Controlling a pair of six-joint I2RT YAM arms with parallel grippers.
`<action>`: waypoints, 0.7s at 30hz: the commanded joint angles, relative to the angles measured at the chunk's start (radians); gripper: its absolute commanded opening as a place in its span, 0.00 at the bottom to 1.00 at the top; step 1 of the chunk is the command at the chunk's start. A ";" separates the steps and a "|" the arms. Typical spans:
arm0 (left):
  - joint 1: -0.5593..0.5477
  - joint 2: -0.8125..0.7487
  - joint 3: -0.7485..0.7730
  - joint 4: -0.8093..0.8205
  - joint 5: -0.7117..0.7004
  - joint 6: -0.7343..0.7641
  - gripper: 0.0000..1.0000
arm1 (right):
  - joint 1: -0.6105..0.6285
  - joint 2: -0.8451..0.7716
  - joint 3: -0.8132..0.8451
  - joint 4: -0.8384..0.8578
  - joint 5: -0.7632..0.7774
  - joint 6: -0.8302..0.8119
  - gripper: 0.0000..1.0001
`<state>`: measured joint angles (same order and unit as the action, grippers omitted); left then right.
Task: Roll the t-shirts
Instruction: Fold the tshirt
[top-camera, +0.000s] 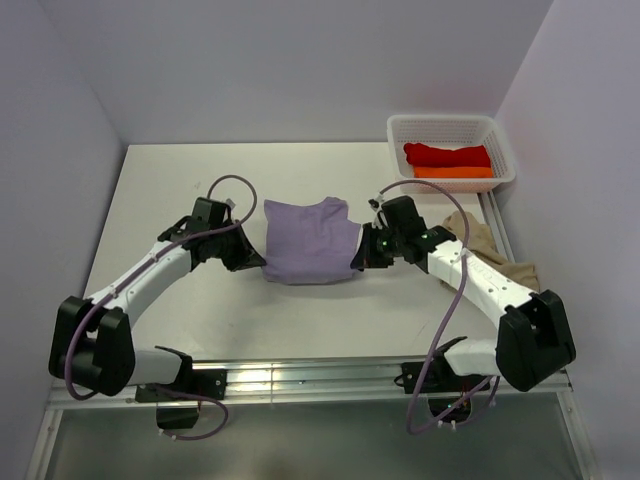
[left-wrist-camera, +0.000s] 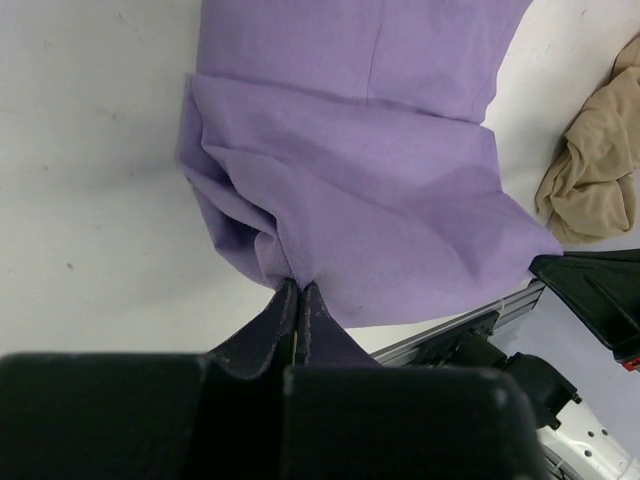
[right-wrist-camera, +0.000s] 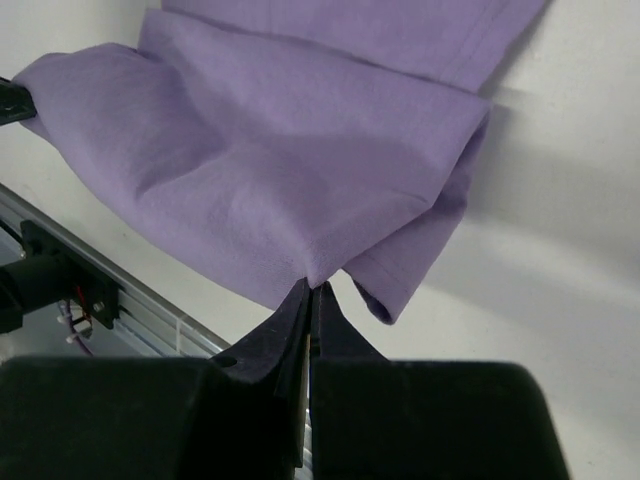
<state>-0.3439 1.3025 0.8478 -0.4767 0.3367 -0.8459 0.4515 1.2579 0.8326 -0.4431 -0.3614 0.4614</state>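
A lavender t-shirt (top-camera: 310, 242) lies folded at the table's middle, its near part doubled over. My left gripper (top-camera: 257, 258) pinches its near left edge, jaws shut on the cloth (left-wrist-camera: 298, 284). My right gripper (top-camera: 358, 258) pinches the near right edge, shut on the cloth (right-wrist-camera: 312, 285). The folded layer (right-wrist-camera: 300, 150) is lifted slightly off the table between the two grippers. A beige-tan t-shirt (top-camera: 490, 250) lies crumpled at the right, partly under the right arm, also seen in the left wrist view (left-wrist-camera: 595, 170). Red (top-camera: 447, 154) and orange (top-camera: 455, 172) t-shirts sit rolled in the basket.
A white mesh basket (top-camera: 503, 150) stands at the back right corner. Grey walls close in the table on three sides. A metal rail (top-camera: 320, 375) runs along the near edge by the arm bases.
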 joint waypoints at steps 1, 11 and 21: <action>0.022 0.047 0.069 0.001 0.022 0.048 0.00 | -0.037 0.046 0.080 0.000 -0.036 -0.038 0.00; 0.086 0.221 0.220 -0.005 0.035 0.096 0.00 | -0.108 0.211 0.217 0.003 -0.088 -0.058 0.00; 0.117 0.469 0.361 0.013 0.024 0.130 0.00 | -0.145 0.412 0.324 0.058 -0.073 -0.026 0.00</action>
<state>-0.2379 1.7325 1.1458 -0.4767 0.3794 -0.7525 0.3260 1.6463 1.1072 -0.4244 -0.4469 0.4297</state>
